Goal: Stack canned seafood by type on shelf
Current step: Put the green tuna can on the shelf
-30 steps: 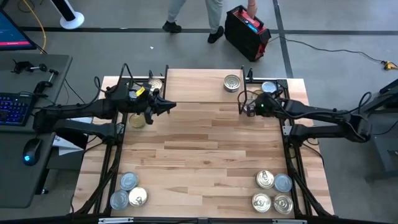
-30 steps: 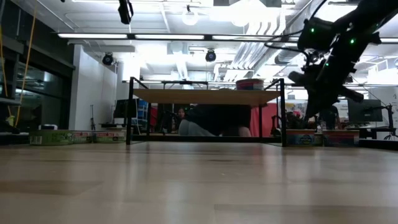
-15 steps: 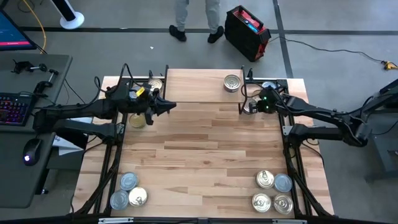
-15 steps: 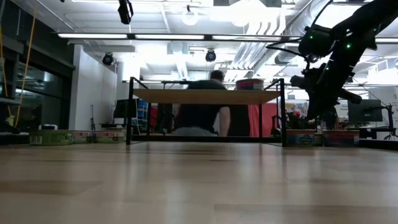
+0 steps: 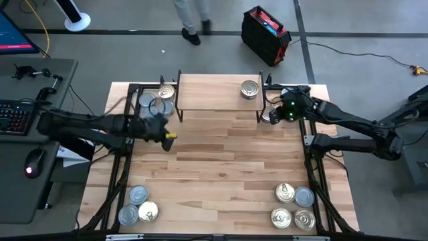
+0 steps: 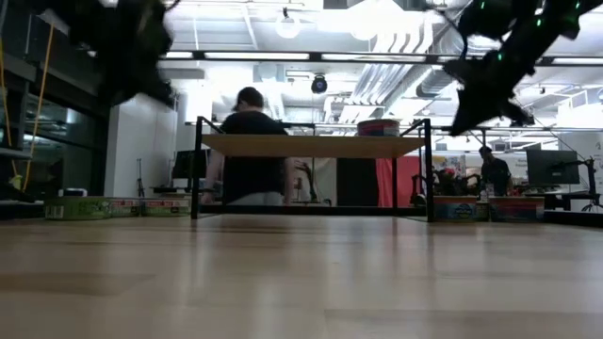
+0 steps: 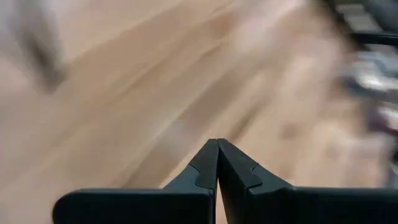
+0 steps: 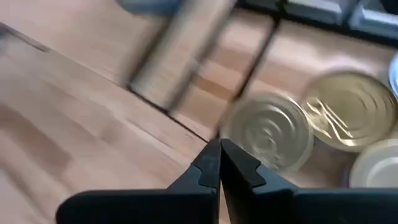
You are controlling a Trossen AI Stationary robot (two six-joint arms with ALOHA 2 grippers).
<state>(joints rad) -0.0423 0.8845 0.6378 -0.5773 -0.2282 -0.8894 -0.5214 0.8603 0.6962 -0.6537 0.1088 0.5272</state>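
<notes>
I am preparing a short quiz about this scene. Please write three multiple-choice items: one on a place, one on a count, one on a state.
1. Where is the single can on the shelf?
A. left end
B. right end
C. middle

2. How many cans sit at the table's near right corner?
A. two
B. four
C. six

3. How is the left gripper?
A. shut and empty
B. wide open
C. holding a can

Answers: 1 B, the high view shows it by the right legs. 2 B, four lids cluster there. 3 A, its fingers meet with nothing between.
</notes>
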